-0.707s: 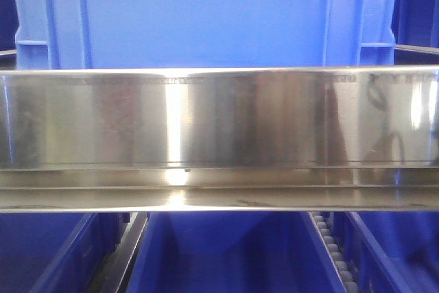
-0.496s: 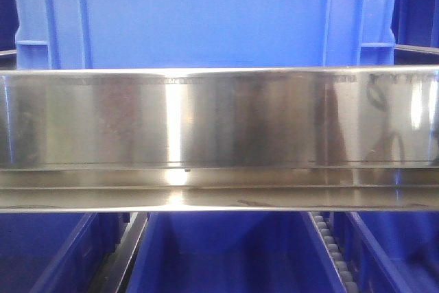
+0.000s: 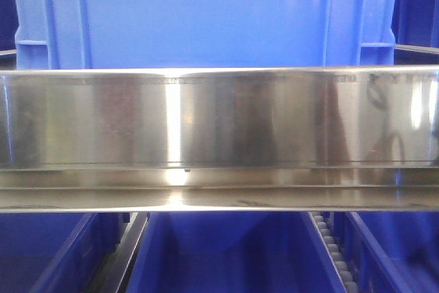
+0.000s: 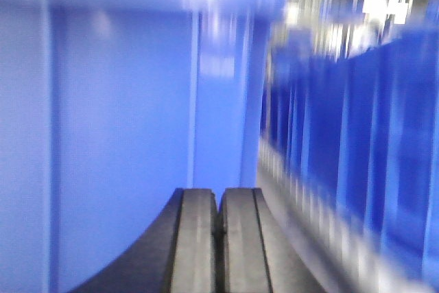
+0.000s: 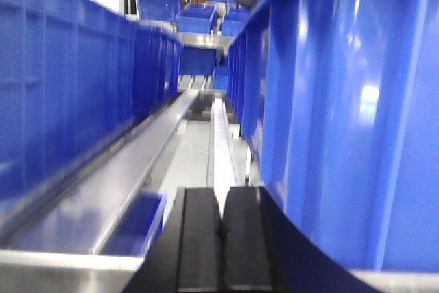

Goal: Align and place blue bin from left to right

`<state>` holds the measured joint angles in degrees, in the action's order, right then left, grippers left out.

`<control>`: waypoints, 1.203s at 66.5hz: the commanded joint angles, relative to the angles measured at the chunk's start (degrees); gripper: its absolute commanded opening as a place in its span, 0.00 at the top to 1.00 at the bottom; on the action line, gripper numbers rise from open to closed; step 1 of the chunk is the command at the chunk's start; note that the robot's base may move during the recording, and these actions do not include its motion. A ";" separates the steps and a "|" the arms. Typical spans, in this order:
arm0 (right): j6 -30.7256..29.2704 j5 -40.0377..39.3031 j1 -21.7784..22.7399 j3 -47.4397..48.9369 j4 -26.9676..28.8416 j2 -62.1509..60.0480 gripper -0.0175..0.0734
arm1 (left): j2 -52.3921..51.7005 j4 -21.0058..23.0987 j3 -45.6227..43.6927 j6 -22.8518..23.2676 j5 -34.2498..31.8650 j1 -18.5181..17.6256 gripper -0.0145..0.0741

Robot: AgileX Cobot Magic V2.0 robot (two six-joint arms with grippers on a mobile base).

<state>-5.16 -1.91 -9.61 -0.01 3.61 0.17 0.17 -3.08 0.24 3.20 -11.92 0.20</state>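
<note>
over the last moments the front view has barely altered. the blue bin [image 3: 206, 18] sits where it was behind the steel rail [image 3: 219, 121], and only the dim reflections at the rail's right end have shifted a little. i judge the bin is not yet sliding, or is only creeping.

the left tool [image 4: 218, 238] has its fingers pressed together, gripping nothing, with a blue wall close ahead and to its left; that view is smeared. the right tool [image 5: 221, 238] is likewise closed and bare, with the bin's wall just to its right and a row of bins [image 5: 68, 66] off to its left.

the bin's inside is hidden. the lower bin [image 3: 226, 252] shows no contents.
</note>
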 commanded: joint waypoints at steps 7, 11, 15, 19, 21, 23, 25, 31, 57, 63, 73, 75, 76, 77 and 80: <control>-0.39 -24.60 -0.17 0.07 3.29 -0.17 0.99 | -0.17 0.07 -4.36 -0.09 -8.68 0.09 0.96; -0.39 -25.50 -0.17 4.08 4.84 -0.17 0.99 | -0.17 0.07 -9.30 -0.09 -4.36 0.09 0.96; -0.39 -21.58 -0.17 8.86 4.98 -0.17 0.99 | -0.04 0.07 -15.02 -0.09 0.69 0.09 0.96; -0.39 -14.57 -0.17 16.00 4.98 0.07 0.99 | 2.07 0.07 -21.00 -0.09 6.08 0.09 0.96; -0.39 -9.63 -0.17 19.74 4.98 1.28 0.99 | 3.66 0.07 -24.37 -0.09 9.14 0.09 0.96; -0.39 -5.21 -0.17 22.71 4.98 2.50 0.99 | 5.55 0.07 -27.10 -0.09 11.92 0.09 0.96; -0.39 0.10 -0.17 25.65 4.98 3.90 0.99 | 7.28 0.07 -30.56 -0.09 16.36 0.09 0.96; -0.39 10.21 -0.17 34.26 4.98 9.82 0.99 | 14.19 0.07 -38.84 -0.09 27.76 0.09 0.96; -0.39 38.39 -0.17 61.95 4.98 37.29 0.99 | 41.25 1.01 -67.06 -0.09 48.75 0.09 0.96; -0.39 38.17 -0.17 63.37 6.56 40.50 0.99 | 44.12 1.54 -67.58 -0.09 45.38 0.09 0.96; -0.39 35.26 -0.17 64.98 8.09 46.81 0.99 | 50.32 5.74 -69.41 -0.09 39.65 0.09 0.96; -0.39 36.90 -0.29 66.23 8.09 48.96 0.98 | 51.84 6.45 -70.50 -0.09 40.44 0.09 0.96; -0.39 37.75 -0.30 66.80 8.09 49.88 0.97 | 53.10 6.86 -71.11 -0.09 40.96 -0.08 0.96; -0.39 38.47 -0.46 67.38 8.09 50.82 0.97 | 53.98 7.03 -71.74 -0.09 41.52 -0.29 0.96; -0.39 39.73 -1.19 69.04 7.97 53.53 0.97 | 56.73 7.04 -74.14 -0.09 43.60 -1.52 0.96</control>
<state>-5.16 36.55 -10.09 66.32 11.73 49.53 52.39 2.25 -70.52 3.16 30.77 -0.02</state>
